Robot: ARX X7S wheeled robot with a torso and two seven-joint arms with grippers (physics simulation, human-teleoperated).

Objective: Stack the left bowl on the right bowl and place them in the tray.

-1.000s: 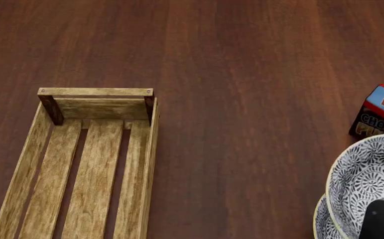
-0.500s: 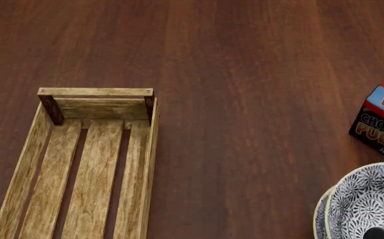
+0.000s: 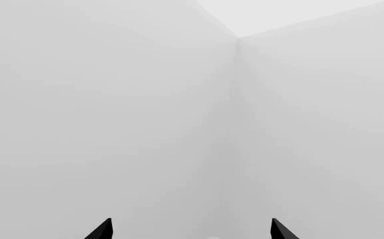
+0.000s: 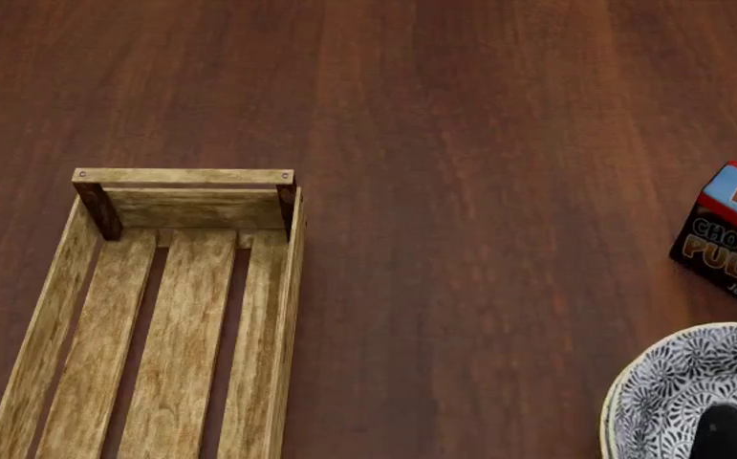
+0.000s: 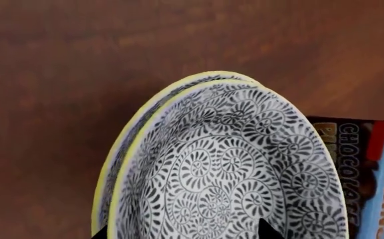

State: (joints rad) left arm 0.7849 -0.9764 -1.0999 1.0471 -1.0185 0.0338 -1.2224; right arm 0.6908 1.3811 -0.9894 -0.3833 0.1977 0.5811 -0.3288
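Observation:
Two black-and-white patterned bowls sit nested on the dark wood table at the lower right of the head view. The top bowl point(image 5: 231, 169) rests inside the lower bowl, of which only the yellow-edged rim point(image 5: 120, 149) shows. My right gripper point(image 5: 184, 231) is open over the stack point(image 4: 674, 387), one fingertip outside the rim and one inside the bowl; a dark finger point(image 4: 723, 435) shows in the head view. The long light-wood tray point(image 4: 287, 287) lies empty at the left, well apart from the bowls. My left gripper point(image 3: 190, 230) is open and faces only blank pale walls.
A chocolate pudding box point(image 4: 731, 239) stands just behind the bowls at the right edge, also close beside them in the right wrist view point(image 5: 371, 174). Bare dark table stretches between the tray and the bowls.
The top bowl, held raised above the lower bowl a second ago, has come down and now sits nested in it. The tray and pudding box have not moved.

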